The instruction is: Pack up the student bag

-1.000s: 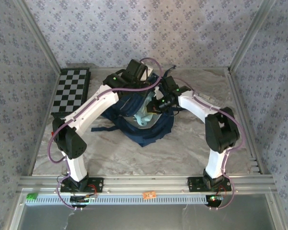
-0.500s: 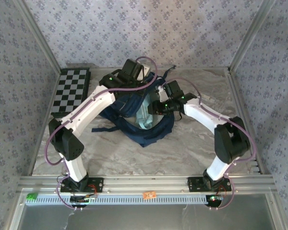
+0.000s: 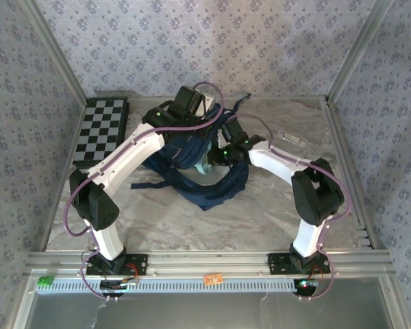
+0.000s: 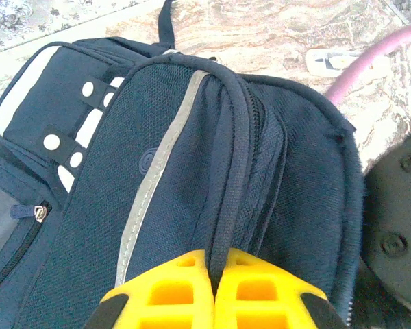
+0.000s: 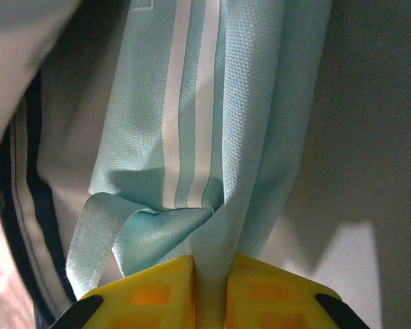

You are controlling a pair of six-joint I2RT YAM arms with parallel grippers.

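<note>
From above, the student bag (image 3: 216,190) lies on the table (image 3: 164,226) between both arms. At the left wrist, the left gripper (image 4: 212,264) pinches its navy, grey-striped top edge tightly, probably to keep the mouth open. At the right wrist, the right gripper (image 5: 209,271) is clamped on a light-blue pouch (image 5: 192,137), likely to put it inside.

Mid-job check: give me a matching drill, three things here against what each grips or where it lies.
1. left gripper
2. right gripper
3. checkerboard

A. flat at the far-left corner of the table
B. shut on the light-blue pouch
C. shut on a raised seam of the bag

Pairs: 1-C, 2-B, 3-A.
</note>
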